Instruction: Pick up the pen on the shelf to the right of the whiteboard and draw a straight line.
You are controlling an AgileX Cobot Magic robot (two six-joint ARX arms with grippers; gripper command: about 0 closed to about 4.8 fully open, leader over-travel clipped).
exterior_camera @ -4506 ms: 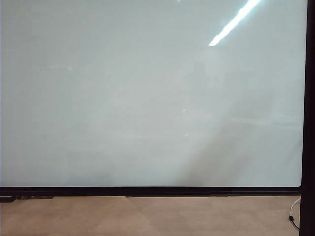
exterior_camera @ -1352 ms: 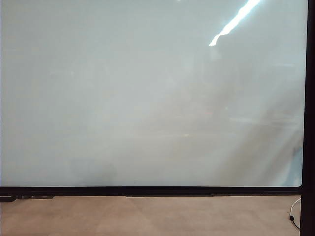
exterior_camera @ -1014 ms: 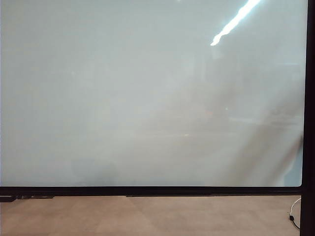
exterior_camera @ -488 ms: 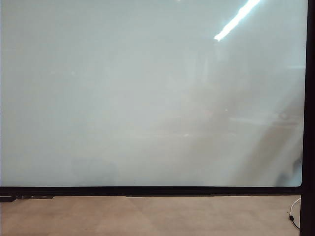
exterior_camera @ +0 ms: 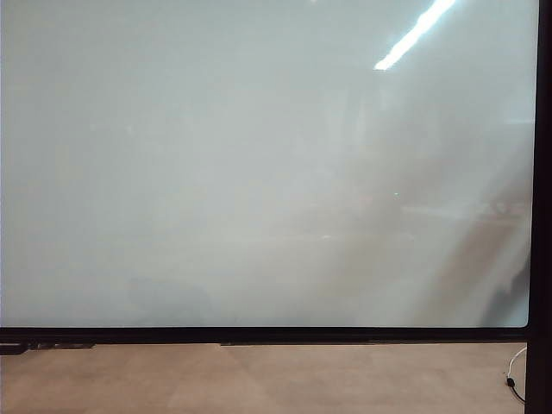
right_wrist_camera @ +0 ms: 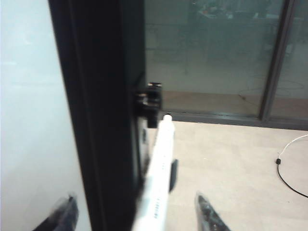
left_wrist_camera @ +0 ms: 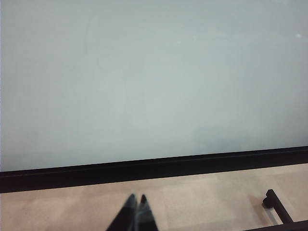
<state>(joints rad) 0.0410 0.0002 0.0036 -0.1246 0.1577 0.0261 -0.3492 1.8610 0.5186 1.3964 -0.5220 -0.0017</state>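
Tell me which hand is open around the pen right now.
The right hand: its fingers stand wide apart either side of the white pen. The left hand is shut, near no pen.

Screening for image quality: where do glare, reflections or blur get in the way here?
Exterior view: a ceiling-light streak glares on the whiteboard, with murky reflections lower right. Right wrist view: the pen is blurred between the open right gripper. Left wrist view: even light, left gripper soft-edged.

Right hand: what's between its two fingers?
In the right wrist view, the pen stands between the open right hand's fingers, beside the whiteboard's black frame.
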